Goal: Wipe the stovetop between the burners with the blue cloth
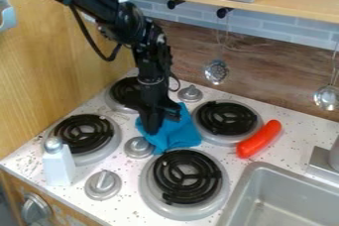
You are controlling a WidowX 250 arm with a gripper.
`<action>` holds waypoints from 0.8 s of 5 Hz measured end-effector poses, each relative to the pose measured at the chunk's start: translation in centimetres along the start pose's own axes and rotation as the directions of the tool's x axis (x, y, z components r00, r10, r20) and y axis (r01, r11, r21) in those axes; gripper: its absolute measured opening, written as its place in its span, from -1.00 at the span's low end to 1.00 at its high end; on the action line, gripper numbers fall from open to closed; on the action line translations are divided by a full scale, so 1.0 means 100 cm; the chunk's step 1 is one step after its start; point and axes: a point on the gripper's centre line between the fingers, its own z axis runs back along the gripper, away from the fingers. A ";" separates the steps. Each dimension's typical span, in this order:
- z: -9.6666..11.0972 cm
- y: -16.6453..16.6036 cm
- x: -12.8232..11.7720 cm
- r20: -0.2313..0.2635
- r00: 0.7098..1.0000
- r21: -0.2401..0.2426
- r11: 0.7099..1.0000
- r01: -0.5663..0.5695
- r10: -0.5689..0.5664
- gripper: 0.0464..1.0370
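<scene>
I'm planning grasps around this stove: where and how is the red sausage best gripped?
Probably around the middle of the red sausage, from above, closing across its narrow width. It lies lengthwise on the counter, long and rounded, with its lower end close beside a burner.

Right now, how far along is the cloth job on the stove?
Approach looks done: the black two-finger gripper is down at the crumpled blue cloth. In hand: likely the grasp, unconfirmed. Left, I'd guess: moving the cloth, which lies among the round black coil burners.
</scene>
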 end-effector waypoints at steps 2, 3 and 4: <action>0.022 -0.003 -0.061 -0.055 0.997 0.010 0.998 0.059 -0.058 -0.94; 0.031 -0.004 -0.079 -0.061 0.994 0.007 0.996 0.090 -0.089 -0.94; 0.033 -0.009 -0.099 -0.085 0.989 0.001 0.992 0.123 -0.122 -0.94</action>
